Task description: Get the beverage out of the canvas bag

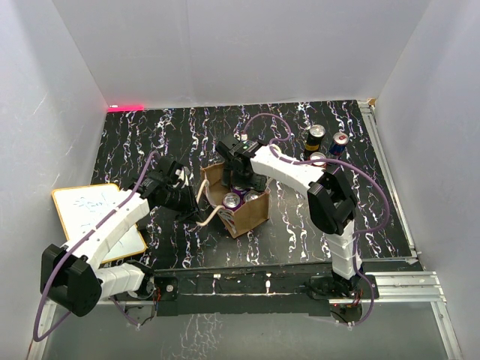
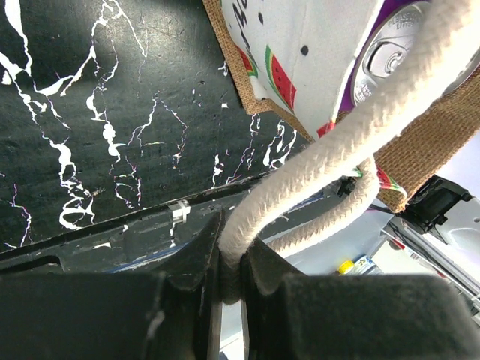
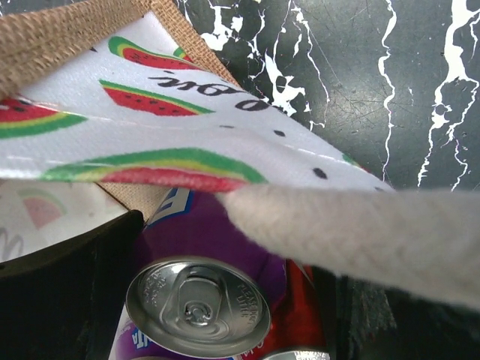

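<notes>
The tan canvas bag (image 1: pixel 247 210) stands open mid-table with several cans inside. My left gripper (image 1: pixel 192 204) is at its left side, shut on a cream rope handle (image 2: pixel 315 165); in the left wrist view the gripper (image 2: pixel 232 259) pinches the rope. My right gripper (image 1: pixel 238 178) reaches down into the bag from the far side. In the right wrist view the right gripper (image 3: pixel 232 300) is open, its jaws either side of a purple can (image 3: pixel 199 307). A red can (image 3: pixel 300 330) sits beside the purple one. The other handle (image 3: pixel 360 232) crosses over them.
A white board (image 1: pixel 97 217) lies at the left table edge under my left arm. Three cans (image 1: pixel 318 137) stand at the back right on the black marbled table (image 1: pixel 150 142). A metal rail (image 1: pixel 390 187) runs along the right edge. White walls enclose the table.
</notes>
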Controlling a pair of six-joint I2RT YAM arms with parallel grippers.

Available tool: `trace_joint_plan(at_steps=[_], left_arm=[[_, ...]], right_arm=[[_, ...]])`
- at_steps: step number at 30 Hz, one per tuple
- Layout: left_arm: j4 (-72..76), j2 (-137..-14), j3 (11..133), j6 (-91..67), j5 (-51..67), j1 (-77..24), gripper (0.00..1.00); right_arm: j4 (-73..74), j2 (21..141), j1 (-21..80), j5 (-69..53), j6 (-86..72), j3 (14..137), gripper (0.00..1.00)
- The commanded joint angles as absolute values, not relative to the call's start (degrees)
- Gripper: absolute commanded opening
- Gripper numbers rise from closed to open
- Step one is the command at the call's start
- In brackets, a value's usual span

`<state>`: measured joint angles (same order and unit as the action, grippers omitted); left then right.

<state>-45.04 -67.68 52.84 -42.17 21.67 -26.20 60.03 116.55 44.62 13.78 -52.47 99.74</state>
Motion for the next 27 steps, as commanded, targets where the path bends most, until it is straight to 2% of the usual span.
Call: trace_joint_plan(at_steps=[1, 5, 10, 15, 20, 27], left_arm=[[-47.0, -67.79, 54.92, -40.88, 22.13, -25.88, 0.0], [-47.04, -67.54, 54.88, -40.91, 21.95, -25.97, 0.0], [-46.36, -67.38, 54.67, -41.21, 22.19, -25.97, 0.0], [-45.32, -66.74, 53.91, -41.98, 22.41, -25.93, 0.0], [-45.16, -65.55, 53.26, -42.69, 22.4, -25.95, 0.0], [-46.04, -64.95, 53.37, -42.19, 22.37, -25.93, 0.0]], right_arm=[[61.62, 117.94, 44.45, 15.48, -54.23, 101.55, 0.88], [61.82, 117.08, 44.47, 14.42, -54.61, 100.82, 0.85], [61.46, 115.03, 44.42, 12.62, -54.45, 100.99, 0.72], [61.03, 112.11, 44.44, 12.04, -54.45, 103.44, 0.5], [59.41, 108.1, 44.37, 11.04, -54.21, 104.62, 0.39], [48.42, 97.31, 42.24, 1.56, -49.28, 99.25, 0.33]])
